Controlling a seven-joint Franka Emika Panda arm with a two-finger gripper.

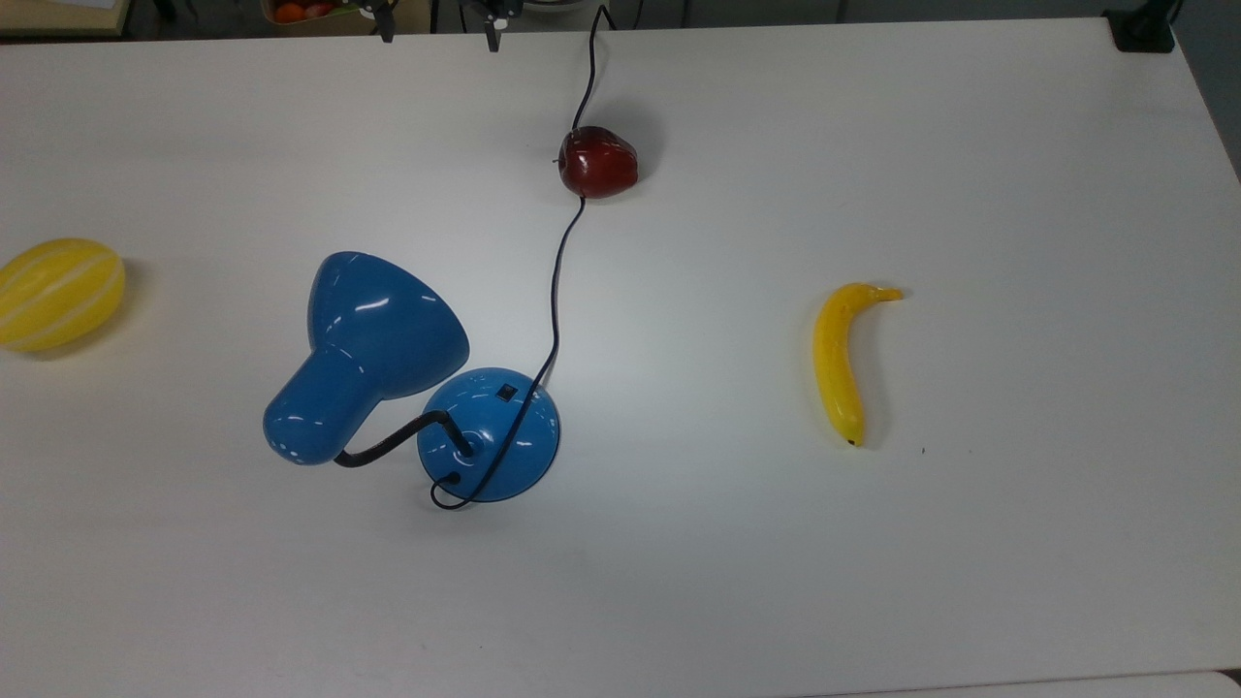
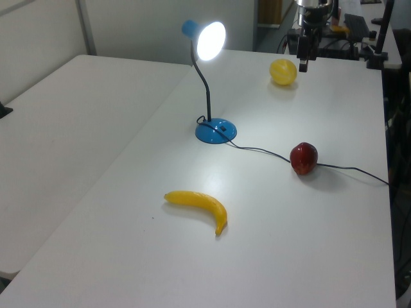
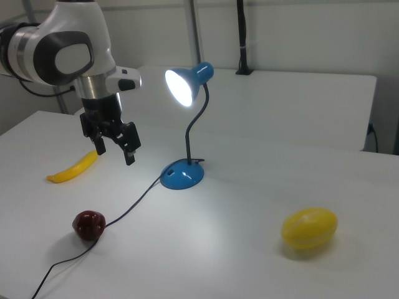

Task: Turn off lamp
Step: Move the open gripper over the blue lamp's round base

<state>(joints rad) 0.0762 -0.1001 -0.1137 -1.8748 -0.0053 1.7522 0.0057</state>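
From my station I see the lamp point(image 1: 388, 373) standing on the white table point(image 1: 873, 582), its shade glowing brightly in the left and right views, so it is on. The round blue base point(image 1: 490, 433) carries a small black switch point(image 1: 506, 393), plain in the top view but too small to read in the left view. The black neck point(image 3: 198, 121) curves up from the base to the shade. Its cord point(image 1: 557, 291) loops off the base and runs under or against a dark red apple point(image 1: 598, 162); I cannot tell whether it passes beneath the fruit.

The gripper point(image 3: 115, 147) hangs in the air, well apart from the lamp, on the right view's left, and its two fingers stand spread with nothing between them. In the top view I catch only two dark fingertips point(image 1: 493, 37) at the upper edge, the arm cut off.

A banana point(image 1: 842, 361) lies well away on the top view's right. A yellow melon point(image 1: 56, 293) sits at the top view's left edge, partly cropped.
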